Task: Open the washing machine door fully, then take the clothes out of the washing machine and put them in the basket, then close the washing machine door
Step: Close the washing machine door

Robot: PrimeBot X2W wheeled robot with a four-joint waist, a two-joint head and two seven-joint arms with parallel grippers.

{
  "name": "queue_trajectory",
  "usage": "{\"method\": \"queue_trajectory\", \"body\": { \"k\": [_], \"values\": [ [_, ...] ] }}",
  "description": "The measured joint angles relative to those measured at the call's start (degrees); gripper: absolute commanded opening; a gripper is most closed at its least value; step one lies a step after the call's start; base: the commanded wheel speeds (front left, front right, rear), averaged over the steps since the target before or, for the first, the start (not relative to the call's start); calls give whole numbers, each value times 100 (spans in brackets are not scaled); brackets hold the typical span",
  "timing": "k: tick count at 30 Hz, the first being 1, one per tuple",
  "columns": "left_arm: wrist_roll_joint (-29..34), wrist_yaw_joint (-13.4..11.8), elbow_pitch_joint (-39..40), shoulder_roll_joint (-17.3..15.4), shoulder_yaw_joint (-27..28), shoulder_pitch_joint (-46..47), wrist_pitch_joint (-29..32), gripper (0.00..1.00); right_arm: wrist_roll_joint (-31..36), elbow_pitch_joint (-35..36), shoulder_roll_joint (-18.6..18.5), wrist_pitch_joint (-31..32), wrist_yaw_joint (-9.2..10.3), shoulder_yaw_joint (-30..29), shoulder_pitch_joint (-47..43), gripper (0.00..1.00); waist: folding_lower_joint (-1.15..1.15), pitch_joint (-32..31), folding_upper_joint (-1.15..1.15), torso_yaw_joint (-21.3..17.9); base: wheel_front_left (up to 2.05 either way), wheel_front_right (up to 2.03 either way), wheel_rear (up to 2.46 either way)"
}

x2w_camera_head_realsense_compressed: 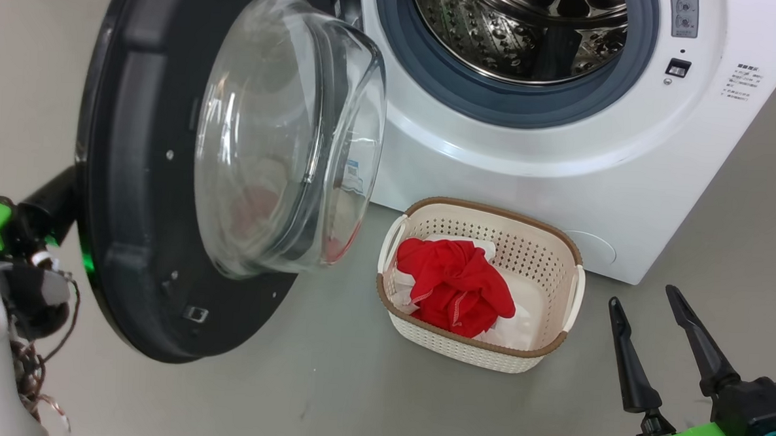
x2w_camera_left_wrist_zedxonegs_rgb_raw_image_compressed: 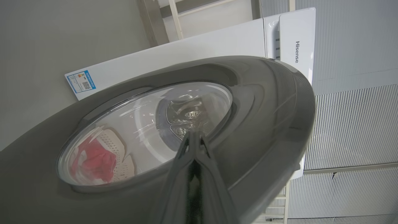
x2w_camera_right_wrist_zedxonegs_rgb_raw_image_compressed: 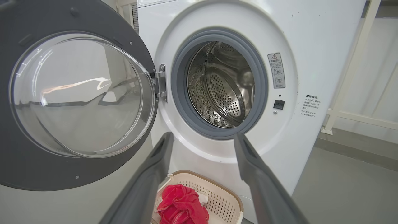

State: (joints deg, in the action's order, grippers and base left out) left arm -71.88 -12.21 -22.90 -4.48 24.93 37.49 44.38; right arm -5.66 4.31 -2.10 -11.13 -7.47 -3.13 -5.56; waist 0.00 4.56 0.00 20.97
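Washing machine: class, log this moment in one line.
round black glass-windowed door: open; red clothes: in cream perforated basket; steel drum: empty; left gripper: jaws shut, at door

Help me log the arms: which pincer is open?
The right pincer: its two dark fingers stand spread apart near the basket, whereas the left pincer has them pressed together by the washing machine door.
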Motion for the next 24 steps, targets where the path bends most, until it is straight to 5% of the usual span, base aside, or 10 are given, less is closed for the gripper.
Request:
{"method": "queue_trajectory", "body": {
  "k": [15,24],
  "values": [
    [-531,-358,1393,260,-659,-872,288,0,-88,-122,0,-79,0,-3,14,100,0,4,0,-122,0,0,0],
    [-1241,-392,1647,261,-1376,-1257,-196,0,-92,-186,0,-100,0,-4,69,100,0,-3,0,-297,0,0,0]
  ]
}}
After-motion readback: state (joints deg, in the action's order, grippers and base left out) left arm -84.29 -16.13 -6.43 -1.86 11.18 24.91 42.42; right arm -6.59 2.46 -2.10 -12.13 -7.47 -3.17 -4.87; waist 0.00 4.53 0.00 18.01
